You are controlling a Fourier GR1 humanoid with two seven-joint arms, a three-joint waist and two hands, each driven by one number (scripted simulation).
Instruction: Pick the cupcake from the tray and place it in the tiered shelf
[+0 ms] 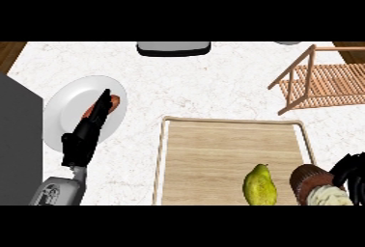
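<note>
- Cupcake [318, 187]: it sits at the right end of the tray [214, 144] and is tilted, with the brown wrapper toward the upper left and the pale frosting toward the lower right. It lies at or over the tray's right rim. I cannot tell whether it rests on the tray or is already clear of it.
- Right hand [353, 173]: it shows at the view's right edge, against the cupcake's right side. Most of it is cut off, so I cannot tell whether it is clenched round the cupcake or released.
- Left hand [87, 137]: it is released with straight fingers, resting over the plate [64, 103] at the view's left, beside a sausage [113, 102].
- Tiered shelf [324, 84]: it stands on the tabletop [214, 82] at the upper right, well apart from the cupcake.
- Pear [260, 185]: it lies on the tray just beside the cupcake, on its left.
- Risk, slip: the cupcake is tilted, so a hold that bears on the soft frosting instead of the wrapper could let it turn or slide out during the lift.
- Risk, collision: a sideways correction could push the cupcake into the pear or catch it on the tray rim.
- Risk, placement: the shelf's slanted posts and upper slats lie on the approach path, so a low or off-line approach could strike them.
</note>
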